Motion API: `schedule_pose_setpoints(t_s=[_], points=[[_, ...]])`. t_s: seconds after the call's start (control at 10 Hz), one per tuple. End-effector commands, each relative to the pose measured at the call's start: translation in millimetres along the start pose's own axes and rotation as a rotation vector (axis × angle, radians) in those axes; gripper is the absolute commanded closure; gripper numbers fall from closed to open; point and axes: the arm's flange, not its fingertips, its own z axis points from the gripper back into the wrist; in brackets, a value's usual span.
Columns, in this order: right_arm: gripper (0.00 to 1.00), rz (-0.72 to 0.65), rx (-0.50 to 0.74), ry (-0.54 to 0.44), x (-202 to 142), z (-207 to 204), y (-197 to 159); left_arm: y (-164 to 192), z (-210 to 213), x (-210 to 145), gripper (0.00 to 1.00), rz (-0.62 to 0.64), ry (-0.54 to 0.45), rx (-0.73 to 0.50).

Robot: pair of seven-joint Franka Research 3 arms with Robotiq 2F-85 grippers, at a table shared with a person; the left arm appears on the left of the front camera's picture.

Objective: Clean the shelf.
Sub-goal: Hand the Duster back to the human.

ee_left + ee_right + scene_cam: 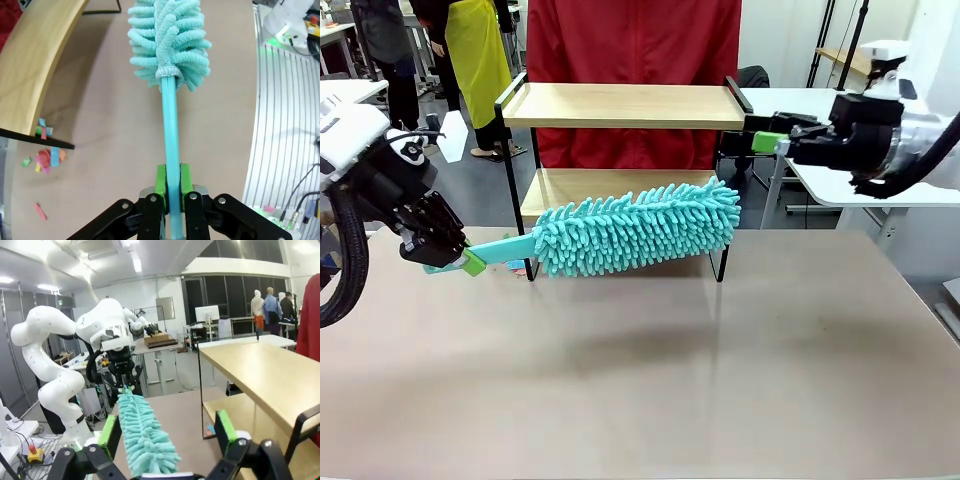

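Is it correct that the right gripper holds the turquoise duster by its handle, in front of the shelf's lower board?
Not quite: the left gripper holds the duster by its handle, as the left wrist view shows. The right gripper is open beside the shelf. The rest is correct.

Near half of beige desk [650,380]: open, passable. Far half: two-tier wooden shelf in black metal frame [620,105]; fluffy teal microfibre duster [640,228] spans its lower opening, blocking entry.

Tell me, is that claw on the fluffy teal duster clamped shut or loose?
Clamped shut: the left gripper has both green pads pressed against the duster handle, holding it out level above the table.
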Motion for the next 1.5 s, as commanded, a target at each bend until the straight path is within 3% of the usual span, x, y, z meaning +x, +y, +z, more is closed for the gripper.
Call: schedule_pose_setpoints(t_s=[0.0, 1.0, 1.4], points=[[0.00, 0.038, -0.036, 0.026, -13.1, -15.4, -3.0, -1.7, 1.3, 2.2, 0.87, 0.016, -0.011, -0.002], [0.00, -0.129, 0.114, 0.211, -64.7, -46.4, -24.3, -1.7, 1.3, 2.2, 0.87, 0.016, -0.011, -0.002], [0.00, -0.158, 0.155, 0.196, -76.8, -59.0, -25.3, -1.7, 1.3, 2.2, 0.87, 0.016, -0.011, -0.002]])
